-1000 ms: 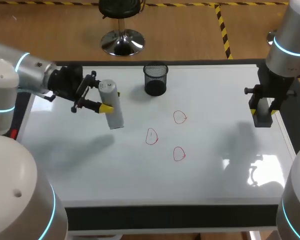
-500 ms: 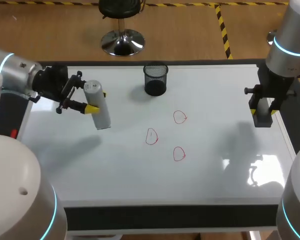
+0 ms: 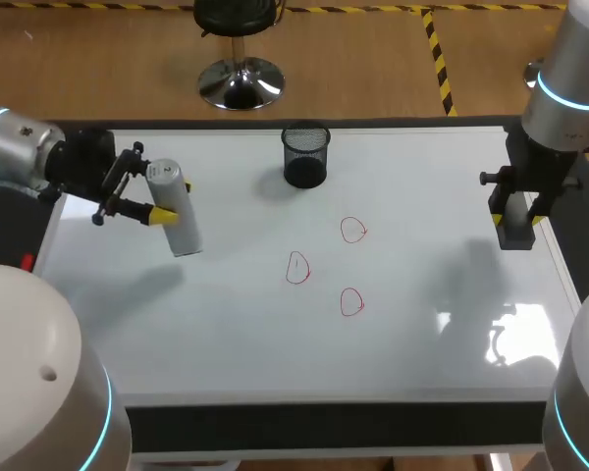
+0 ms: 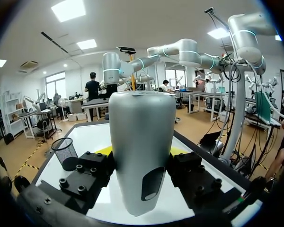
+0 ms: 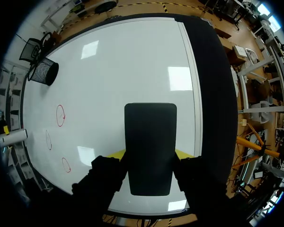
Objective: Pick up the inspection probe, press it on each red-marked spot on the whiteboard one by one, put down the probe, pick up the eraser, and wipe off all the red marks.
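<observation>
The left gripper is clamped on the inspection probe, one yellow tip on each side of the grey cylinder. In the left wrist view the probe stands between the black finger blocks and juts up well above them. From the head view it tilts, its lower end toward the whiteboard, over the board's left part. Its soft shadow lies on the white surface beside it.

The right gripper is closed on the eraser, a dark rectangular block pinched on its two long sides. It hangs over the right part of the board, near the dark strip along that edge. The block is held clear of the surface.

Three red marks sit near the middle of the board, each a small drawn loop. One lies farthest from the robot, one a little toward the left arm, and one nearest the robot. All three are well apart from both the probe and the eraser.

A black mesh cup stands upright near the far edge, beyond the marks.

The board is glossy. Bright patches of ceiling light reflect on its right half, and blurred shadows of the arms fall across it. A black border runs along the near edge.
</observation>
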Motion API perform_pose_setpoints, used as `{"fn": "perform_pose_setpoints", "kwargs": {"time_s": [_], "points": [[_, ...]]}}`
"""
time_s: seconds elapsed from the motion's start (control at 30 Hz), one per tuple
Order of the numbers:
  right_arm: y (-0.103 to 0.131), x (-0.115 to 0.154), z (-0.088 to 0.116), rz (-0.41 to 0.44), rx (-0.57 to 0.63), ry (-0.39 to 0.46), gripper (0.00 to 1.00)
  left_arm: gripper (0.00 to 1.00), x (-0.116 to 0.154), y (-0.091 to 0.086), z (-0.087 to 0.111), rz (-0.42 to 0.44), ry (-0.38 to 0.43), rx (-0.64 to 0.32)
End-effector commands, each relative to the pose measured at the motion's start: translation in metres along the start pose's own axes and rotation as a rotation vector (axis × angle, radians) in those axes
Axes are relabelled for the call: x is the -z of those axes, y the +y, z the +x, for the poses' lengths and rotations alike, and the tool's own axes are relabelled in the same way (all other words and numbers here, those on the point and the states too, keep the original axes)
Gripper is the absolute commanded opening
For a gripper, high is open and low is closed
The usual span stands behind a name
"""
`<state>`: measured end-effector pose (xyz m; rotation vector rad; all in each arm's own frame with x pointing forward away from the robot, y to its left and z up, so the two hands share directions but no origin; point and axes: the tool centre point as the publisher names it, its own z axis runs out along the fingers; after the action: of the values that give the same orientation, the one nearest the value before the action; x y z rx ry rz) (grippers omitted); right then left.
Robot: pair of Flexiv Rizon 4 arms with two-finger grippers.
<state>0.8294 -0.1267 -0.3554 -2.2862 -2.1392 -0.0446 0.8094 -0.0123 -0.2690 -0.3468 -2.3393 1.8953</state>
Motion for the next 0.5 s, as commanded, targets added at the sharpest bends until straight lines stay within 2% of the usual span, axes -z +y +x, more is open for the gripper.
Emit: {"fn": "perform_pose_setpoints", "kwargs": {"time_s": [0.03,0.5], "points": [[0.0,0.001,-0.001,0.0,0.001,0.0,0.0,0.0,0.008,-0.002,0.008,-0.002,-0.012,-0.003],[0.0,0.001,-0.001,0.0,0.001,0.0,0.0,0.0,0.032,-0.001,0.025,-0.016,-0.043,0.007]]}}
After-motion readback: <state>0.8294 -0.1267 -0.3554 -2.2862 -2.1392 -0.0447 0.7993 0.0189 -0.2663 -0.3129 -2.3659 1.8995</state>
